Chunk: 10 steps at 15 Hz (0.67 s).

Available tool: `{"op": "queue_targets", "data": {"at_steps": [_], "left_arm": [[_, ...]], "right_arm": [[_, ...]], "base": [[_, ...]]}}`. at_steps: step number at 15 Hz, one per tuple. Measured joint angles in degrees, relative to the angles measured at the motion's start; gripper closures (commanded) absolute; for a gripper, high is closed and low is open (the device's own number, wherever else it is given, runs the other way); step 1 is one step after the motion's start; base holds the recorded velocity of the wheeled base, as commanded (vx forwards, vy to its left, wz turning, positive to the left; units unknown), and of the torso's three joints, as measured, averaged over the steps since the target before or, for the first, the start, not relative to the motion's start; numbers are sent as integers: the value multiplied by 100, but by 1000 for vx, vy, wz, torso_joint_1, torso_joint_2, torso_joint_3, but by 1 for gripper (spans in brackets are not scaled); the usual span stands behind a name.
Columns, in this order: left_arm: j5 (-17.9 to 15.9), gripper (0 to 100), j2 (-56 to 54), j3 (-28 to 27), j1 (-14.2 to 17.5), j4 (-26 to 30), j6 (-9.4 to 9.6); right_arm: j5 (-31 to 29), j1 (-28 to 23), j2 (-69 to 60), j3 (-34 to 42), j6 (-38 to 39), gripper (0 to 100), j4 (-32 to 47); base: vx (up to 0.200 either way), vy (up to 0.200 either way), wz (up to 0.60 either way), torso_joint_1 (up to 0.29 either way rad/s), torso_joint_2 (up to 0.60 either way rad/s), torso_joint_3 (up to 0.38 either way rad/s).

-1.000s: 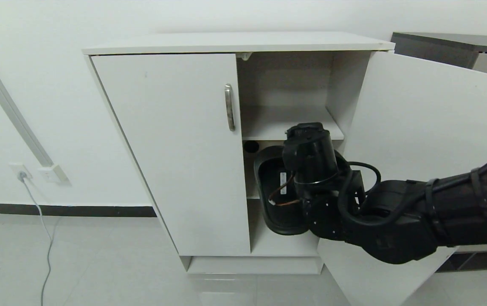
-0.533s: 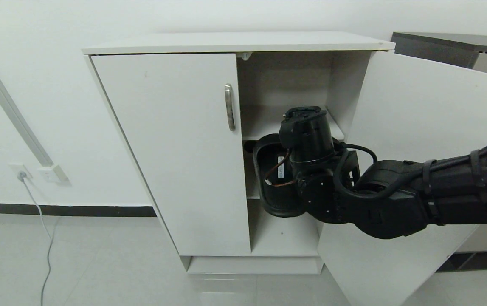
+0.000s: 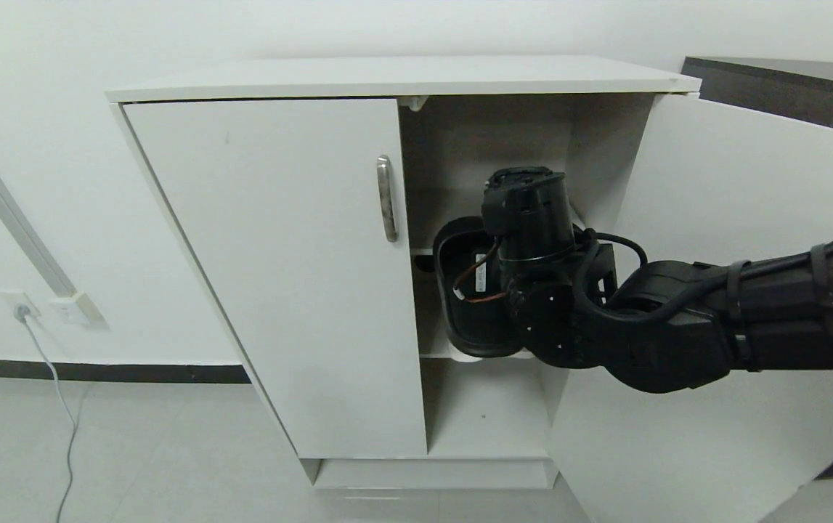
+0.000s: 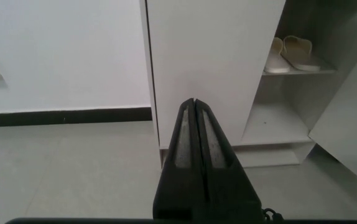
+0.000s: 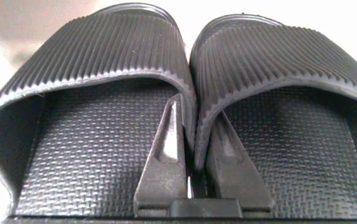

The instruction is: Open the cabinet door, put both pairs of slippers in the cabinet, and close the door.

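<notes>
Slippers come in two pairs. The black pair [image 3: 470,305] hangs from the right claw [image 5: 197,118] in the open right half of the cabinet [image 3: 387,76], standing nearly upright with the footbeds facing outward, just beside the inner edge of the closed left door [image 3: 278,276] and its metal handle [image 3: 385,197]. In the head view the pair's lower end sits level with the front edge of the middle shelf; whether it touches that shelf cannot be told, since the arm covers much of the opening. In the right wrist view the two black slippers lie side by side with their ribbed straps meeting in the middle. The claw has one finger inside each slipper and pinches the two inner strap edges together, so it is clamped on the pair. The right door [image 3: 736,218] stands swung wide, behind the forearm. The left claw [image 4: 194,106] hangs low outside the cabinet, over the floor [image 4: 66,168] and facing the closed left door, its two fingers pressed flat against each other with nothing between them. In the left wrist view, the beige pair [image 4: 293,55] rests side by side on a shelf [image 4: 300,71] inside the open right half, above the bottom compartment.
</notes>
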Motion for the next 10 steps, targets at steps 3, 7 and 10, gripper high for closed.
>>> {"op": "queue_targets", "data": {"at_steps": [3,7,10], "left_arm": [[0,100,0,0,-5,0,1],[-1,100,0,5,-5,0,1],[0,100,0,2,0,0,1]], "right_arm": [[0,17,29,-27,-16,100,2],[2,-22,208,-272,-44,100,0],[4,-46,322,-324,-72,100,-28]], "base": [[200,0,0,1,2,2],[100,0,0,2,1,2],[0,0,0,0,0,0]]}}
